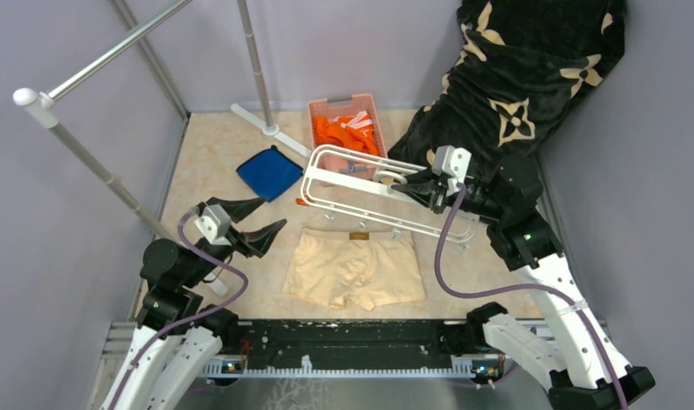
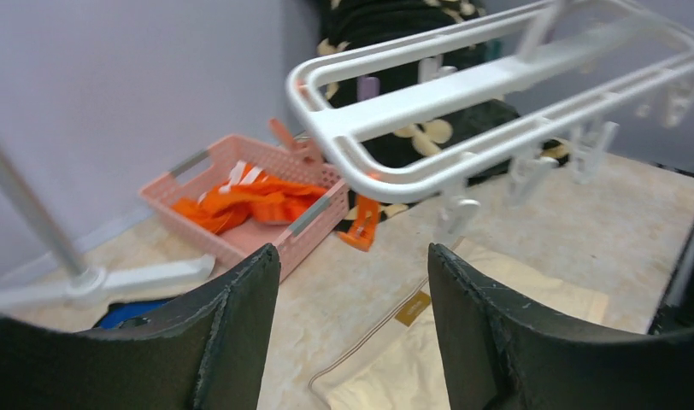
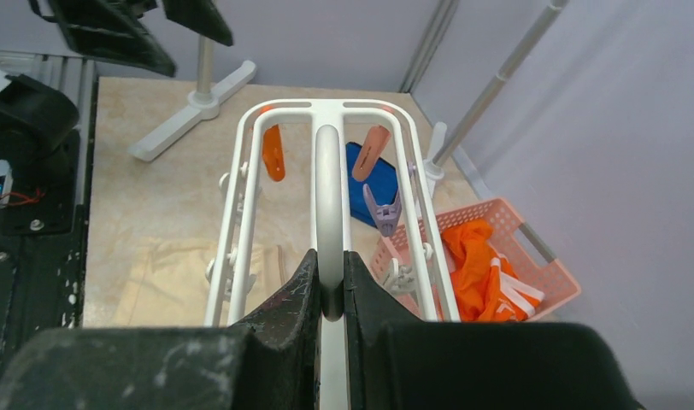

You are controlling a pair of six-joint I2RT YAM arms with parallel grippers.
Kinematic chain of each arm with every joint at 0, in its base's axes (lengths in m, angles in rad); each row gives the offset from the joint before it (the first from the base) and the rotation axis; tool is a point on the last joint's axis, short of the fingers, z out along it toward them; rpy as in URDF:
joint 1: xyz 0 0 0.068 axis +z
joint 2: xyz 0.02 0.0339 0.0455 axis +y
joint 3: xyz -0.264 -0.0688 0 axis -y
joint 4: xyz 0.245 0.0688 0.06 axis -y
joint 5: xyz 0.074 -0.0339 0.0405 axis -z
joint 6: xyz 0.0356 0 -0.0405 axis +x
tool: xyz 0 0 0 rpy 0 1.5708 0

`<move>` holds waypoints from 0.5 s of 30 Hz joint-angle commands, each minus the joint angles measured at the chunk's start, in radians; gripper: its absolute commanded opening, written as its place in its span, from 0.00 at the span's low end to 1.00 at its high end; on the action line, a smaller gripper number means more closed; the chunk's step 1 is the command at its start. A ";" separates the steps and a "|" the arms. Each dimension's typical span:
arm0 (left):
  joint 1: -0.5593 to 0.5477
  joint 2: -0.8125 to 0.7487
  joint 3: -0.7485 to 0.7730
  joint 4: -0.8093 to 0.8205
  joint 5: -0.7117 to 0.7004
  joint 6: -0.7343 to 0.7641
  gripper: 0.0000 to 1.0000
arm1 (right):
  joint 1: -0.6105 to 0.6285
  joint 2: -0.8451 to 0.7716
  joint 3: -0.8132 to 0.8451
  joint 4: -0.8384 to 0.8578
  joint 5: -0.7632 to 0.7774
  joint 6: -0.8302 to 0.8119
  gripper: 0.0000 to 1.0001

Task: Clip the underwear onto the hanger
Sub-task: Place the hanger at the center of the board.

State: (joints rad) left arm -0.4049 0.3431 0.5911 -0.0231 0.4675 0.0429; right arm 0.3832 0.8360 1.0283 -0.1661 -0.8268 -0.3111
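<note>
top external: the underwear lies flat and spread on the table, waistband on the far side, with a small brown label at its middle.
hanger: the white hanger is held off the table, roughly level, just beyond and above the waistband; its small clips dangle below the bars.
right gripper: the right gripper is closed tight on the hanger's hook; in the right wrist view the two fingers pinch that hook from both sides, and the frame stretches away from them.
left gripper: the left gripper hovers left of the underwear and grips nothing, its jaws spread wide.
left wrist: the hanger's rounded end hangs above and beyond the gap between the fingers; the underwear lies on the table beyond and below them, its label showing between the two.
underwear to fingers: apart from both grippers, with no finger touching the fabric.
clips to waistband: probably apart, though the top view is too flat to be sure.
coloured clips: two orange clips and a purple one hang from the frame.
surroundings: a pink basket of orange clothes sits beyond the hanger, a blue cloth to its left, a grey rack pole behind, and a black patterned cloth at the far right.
</note>
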 commanded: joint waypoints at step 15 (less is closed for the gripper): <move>0.002 0.023 -0.084 0.085 -0.070 -0.036 0.73 | 0.000 -0.065 0.161 -0.042 -0.277 -0.039 0.00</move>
State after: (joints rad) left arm -0.4046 0.3458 0.5438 -0.0502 0.1978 -0.0029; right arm 0.3832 0.7876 1.1488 -0.3824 -1.0252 -0.3893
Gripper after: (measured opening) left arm 0.723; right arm 0.085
